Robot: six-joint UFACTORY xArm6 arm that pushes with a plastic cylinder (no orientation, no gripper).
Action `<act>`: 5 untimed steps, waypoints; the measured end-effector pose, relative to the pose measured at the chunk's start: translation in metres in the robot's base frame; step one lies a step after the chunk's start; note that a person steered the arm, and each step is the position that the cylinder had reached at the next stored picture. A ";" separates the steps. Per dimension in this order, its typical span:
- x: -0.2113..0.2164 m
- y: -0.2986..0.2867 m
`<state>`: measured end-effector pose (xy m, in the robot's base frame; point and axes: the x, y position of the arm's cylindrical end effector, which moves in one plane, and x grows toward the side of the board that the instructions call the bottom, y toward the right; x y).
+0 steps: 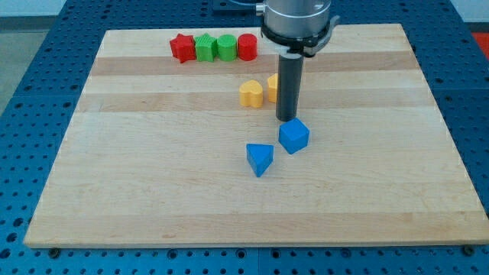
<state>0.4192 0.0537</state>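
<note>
The board (153, 191) is pale wood laid in lengthwise strips of lighter and darker grain, matte and smooth; it rests on a blue table (30, 92) dotted with rows of small holes. The blocks look like solid moulded pieces with flat tops and crisp edges. Along the board's top edge stands a tight row of four, each touching the next: a red star (182, 47), a green star-like block (205, 47), a green cylinder (226, 46) and a red cylinder (247, 46). Lower down sits a yellow heart (250, 93), and just at its 3 o'clock a second yellow block (273, 86), half hidden behind the rod so its shape cannot be made out. The arm comes down from the view's top; its grey metal collar (298, 27) carries the dark rod (289, 92), which stands straight upright. The tip (287, 119) rests on the board just at 11 o'clock of the blue cube (294, 137), very close to it; whether they touch cannot be told. The arm carries no hand, so it grasps nothing. The cube sits turned, one corner toward the view's bottom. At its 8 o'clock, near but apart, lies a blue triangular block (260, 159), its narrow end pointing toward 6 o'clock and its long axis running roughly top to bottom.
</note>
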 end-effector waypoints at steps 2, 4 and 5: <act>0.007 0.039; 0.055 0.048; 0.065 0.045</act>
<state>0.4846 0.0983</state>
